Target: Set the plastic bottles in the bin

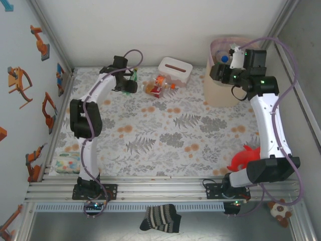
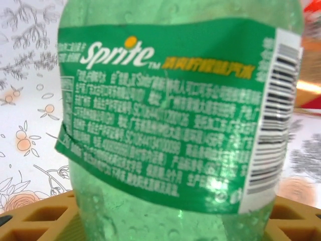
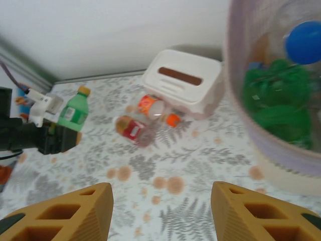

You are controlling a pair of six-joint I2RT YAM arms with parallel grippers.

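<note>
Sprite lettering, white on green label beside barcode, on green bottle (image 2: 170, 125) pinched upright by left gripper (image 1: 129, 85), far left. Rightward, red-labelled bottle (image 3: 133, 129) and orange-labelled bottle (image 3: 155, 108) lying by tissue box (image 3: 183, 83). Wide and empty, right gripper (image 3: 161, 201) over far-right bin (image 1: 218, 93).

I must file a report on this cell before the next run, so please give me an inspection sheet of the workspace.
Surface: floral cloth, lying flat.
Job's things: Sprite bottle upright in the left jaws; red-label bottle and orange-label bottle lying beside the tissue box; green bottles inside the bin.
Clutter: tissue box, patterned packet, red object, striped sock, plush toy.
Grippers: left gripper closed on the Sprite bottle; right gripper open, empty, near the bin.
Cables: lilac cables looping along both arms.
Surroundings: white walls; robot stickers on the left wall.
</note>
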